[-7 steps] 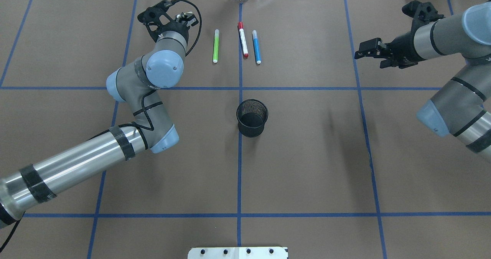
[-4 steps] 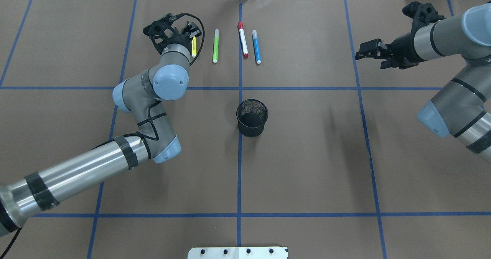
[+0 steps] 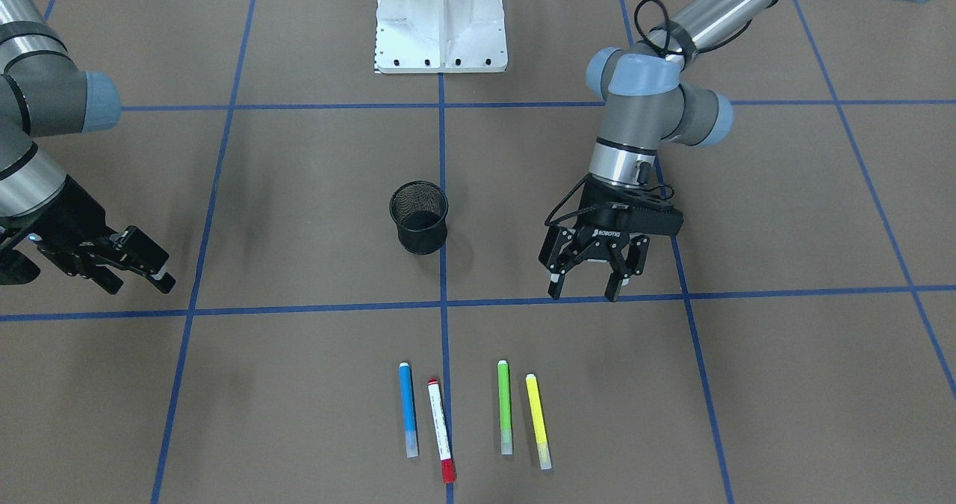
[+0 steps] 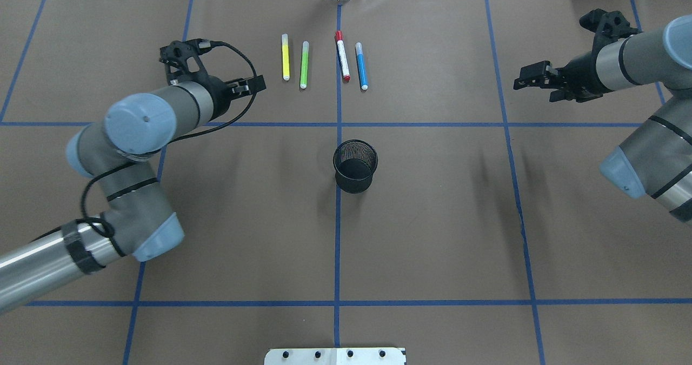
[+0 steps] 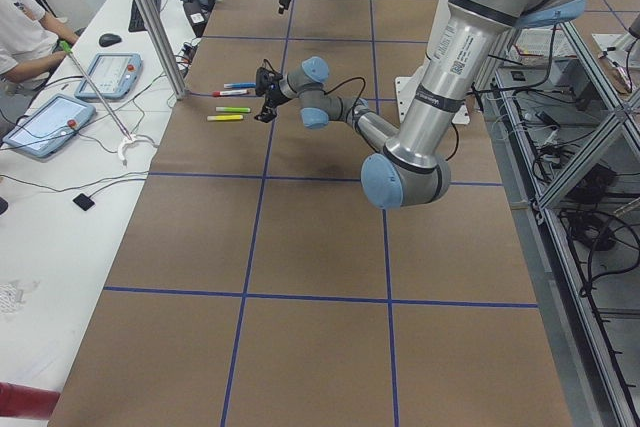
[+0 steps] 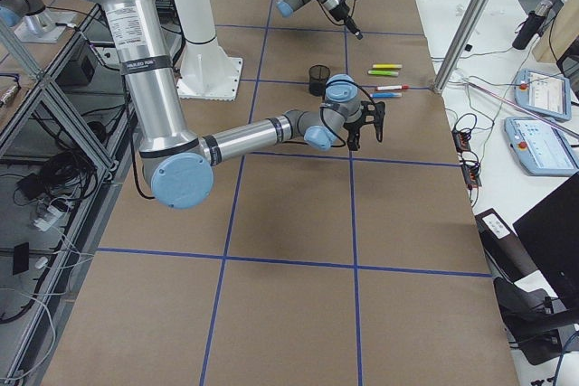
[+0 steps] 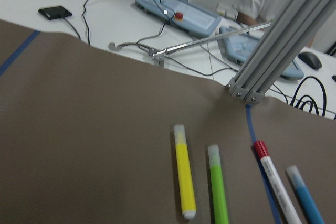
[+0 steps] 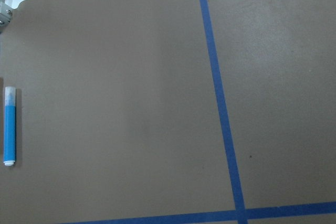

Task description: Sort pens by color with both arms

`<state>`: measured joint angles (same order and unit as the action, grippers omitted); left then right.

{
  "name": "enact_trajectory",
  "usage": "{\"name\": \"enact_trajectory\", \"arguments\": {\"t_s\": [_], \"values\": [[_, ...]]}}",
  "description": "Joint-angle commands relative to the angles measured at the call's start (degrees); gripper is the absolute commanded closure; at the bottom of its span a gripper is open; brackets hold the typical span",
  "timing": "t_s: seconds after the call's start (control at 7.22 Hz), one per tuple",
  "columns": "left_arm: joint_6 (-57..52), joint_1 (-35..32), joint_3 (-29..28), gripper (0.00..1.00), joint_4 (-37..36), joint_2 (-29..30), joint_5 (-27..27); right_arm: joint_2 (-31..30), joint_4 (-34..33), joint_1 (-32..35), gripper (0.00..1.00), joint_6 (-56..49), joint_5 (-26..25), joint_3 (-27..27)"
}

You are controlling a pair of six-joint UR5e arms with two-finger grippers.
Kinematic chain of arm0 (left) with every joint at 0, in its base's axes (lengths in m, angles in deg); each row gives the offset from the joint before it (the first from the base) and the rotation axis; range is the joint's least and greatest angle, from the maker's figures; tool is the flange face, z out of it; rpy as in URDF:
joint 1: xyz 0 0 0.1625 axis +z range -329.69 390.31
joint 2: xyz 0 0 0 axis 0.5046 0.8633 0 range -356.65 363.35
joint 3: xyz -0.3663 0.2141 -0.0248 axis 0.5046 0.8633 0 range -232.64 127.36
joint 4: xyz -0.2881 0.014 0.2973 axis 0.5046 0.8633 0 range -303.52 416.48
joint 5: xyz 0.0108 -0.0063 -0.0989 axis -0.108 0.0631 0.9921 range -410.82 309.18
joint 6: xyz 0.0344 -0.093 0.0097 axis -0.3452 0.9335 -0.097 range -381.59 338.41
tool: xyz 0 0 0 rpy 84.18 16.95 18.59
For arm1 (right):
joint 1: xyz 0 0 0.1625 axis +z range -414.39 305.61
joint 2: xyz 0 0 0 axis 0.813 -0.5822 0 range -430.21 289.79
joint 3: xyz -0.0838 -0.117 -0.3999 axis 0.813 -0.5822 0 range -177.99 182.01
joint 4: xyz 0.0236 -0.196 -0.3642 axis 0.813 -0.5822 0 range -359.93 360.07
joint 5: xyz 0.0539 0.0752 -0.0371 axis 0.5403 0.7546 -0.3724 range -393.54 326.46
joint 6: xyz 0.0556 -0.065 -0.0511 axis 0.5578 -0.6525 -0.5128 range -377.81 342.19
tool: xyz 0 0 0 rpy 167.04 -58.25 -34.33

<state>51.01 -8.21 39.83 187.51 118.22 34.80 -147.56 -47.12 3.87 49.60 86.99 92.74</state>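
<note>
Four pens lie side by side at the table's far edge: yellow (image 4: 285,57), lime green (image 4: 304,65), white with red ends (image 4: 342,55) and blue (image 4: 361,66). The front view shows the same row: blue, red-ended (image 3: 441,429), green, yellow. My left gripper (image 3: 583,293) is open and empty, above the table. In the overhead view it (image 4: 258,84) is just left of the yellow pen and nearer to me. My right gripper (image 4: 527,78) is open and empty, far right of the pens. The left wrist view shows the yellow pen (image 7: 185,179) nearest the centre.
A black mesh cup (image 4: 355,166) stands upright at the table's middle, nearer to me than the pens. The white pedestal base (image 3: 441,19) sits at my edge of the table. Blue tape lines (image 4: 338,246) grid the brown cover. An aluminium post (image 7: 273,51) rises behind the pens.
My left arm has swung back, away from the pen row. The yellow pen, hidden or half hidden under the gripper before, now lies free beside the green one. The right gripper drifted slightly right.
</note>
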Motion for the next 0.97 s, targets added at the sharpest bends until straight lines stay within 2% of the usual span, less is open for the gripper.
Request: {"name": "enact_trajectory", "arguments": {"t_s": [0.0, 0.14, 0.28, 0.42, 0.55, 0.69, 0.83], "values": [[-15.3, -9.1, 14.0, 0.00, -11.1, -11.3, 16.4, -4.1, -0.4, 6.1, 0.00, -11.3, 1.9, -0.2], [-30.0, -15.9, 14.8, 0.00, -11.5, -17.9, 25.8, -6.4, -0.5, 10.2, 0.00, -19.5, 4.8, -1.9], [-42.9, -22.7, 13.4, 0.01, -12.5, -23.3, 32.4, -7.0, -0.9, 15.6, 0.00, -26.5, 9.8, -4.9], [-52.4, -26.4, 11.1, 0.01, -17.5, -26.0, 36.0, -7.4, -1.1, 20.3, 0.00, -34.8, 13.4, -9.0], [-57.2, -30.0, 10.7, 0.00, -26.9, -25.4, 41.7, -8.6, -1.5, 23.2, 0.00, -43.8, 13.8, -11.4], [-57.1, -32.8, 11.6, 0.01, -34.5, -24.4, 47.2, -8.8, -5.9, 25.2, 0.00, -50.5, 13.8, -12.3], [-57.2, -33.1, 12.5, 0.00, -35.0, -25.3, 47.8, -8.4, -12.9, 26.4, 0.00, -56.9, 14.2, -11.8]]}}
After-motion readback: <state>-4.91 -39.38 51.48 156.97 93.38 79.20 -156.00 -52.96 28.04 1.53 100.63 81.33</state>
